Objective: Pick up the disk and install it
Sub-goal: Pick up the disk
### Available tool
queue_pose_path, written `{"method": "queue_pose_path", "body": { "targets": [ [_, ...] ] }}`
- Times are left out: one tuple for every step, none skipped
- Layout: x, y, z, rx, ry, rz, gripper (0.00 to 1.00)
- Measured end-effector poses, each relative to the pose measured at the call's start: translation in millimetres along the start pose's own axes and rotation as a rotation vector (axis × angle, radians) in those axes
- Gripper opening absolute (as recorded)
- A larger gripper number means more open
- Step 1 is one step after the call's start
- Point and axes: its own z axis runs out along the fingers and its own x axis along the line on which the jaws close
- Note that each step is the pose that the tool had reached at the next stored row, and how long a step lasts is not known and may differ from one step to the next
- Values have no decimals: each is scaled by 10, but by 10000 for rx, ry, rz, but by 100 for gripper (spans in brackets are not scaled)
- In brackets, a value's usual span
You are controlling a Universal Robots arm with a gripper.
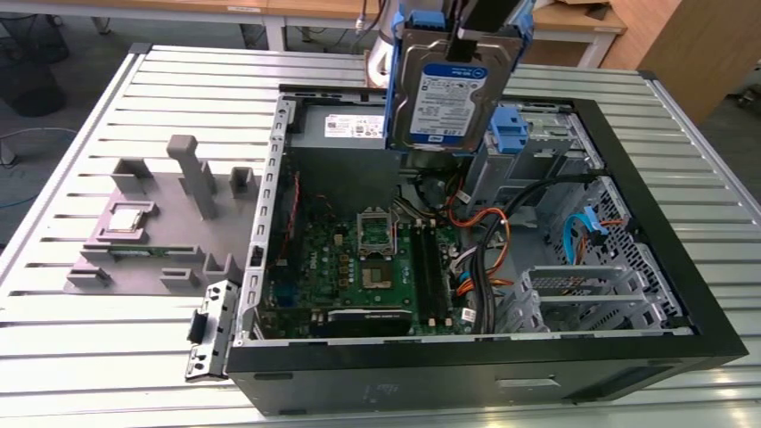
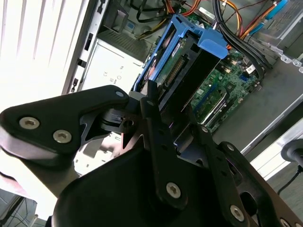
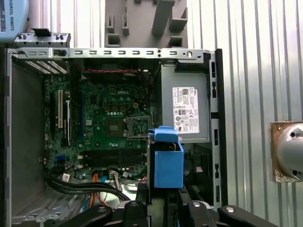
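- Blue-railed disk [image 1: 448, 94] held upright above the open computer case [image 1: 476, 374]
- Gripper [image 1: 482, 22] clamped on the disk's upper end
- Risk: loose cables [image 1: 490, 217] below may snag the disk if it tilts on descent

one disk [image 1: 450, 89], one open computer case [image 1: 476, 385], one motherboard [image 1: 345, 272], one power-supply box [image 1: 337, 131], one grey fixture [image 1: 155, 242]

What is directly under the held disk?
The disk hangs in the gripper above the open computer case. In the first wrist view, the motherboard, grey power supply and cables lie lower down around its outline. The case floor straight beneath is covered by the disk itself.
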Motion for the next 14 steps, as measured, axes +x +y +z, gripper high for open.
{"method": "queue_pose_path", "body": {
  "targets": [
    [10, 0, -1, 0, -1, 0, 35],
    [23, -1, -2, 0, -3, 0, 35],
    [36, -1, -3, 0, -4, 0, 35],
    [49, -2, -5, 0, -5, 0, 35],
    [65, -3, -7, -1, -8, -1, 35],
    [78, -3, -8, -1, -10, -1, 35],
    [89, -4, -9, -1, -12, -1, 35],
    [99, -4, -10, -1, -13, -1, 35],
    [110, -5, -10, -1, -14, -1, 35],
    [122, -5, -12, 0, -15, -1, 35],
    [136, -6, -13, -1, -17, -1, 35],
    [153, -7, -15, -1, -21, -1, 35],
    [169, -7, -17, -1, -27, -1, 35],
    [186, -8, -18, -1, -34, -1, 35]
  ]
}}
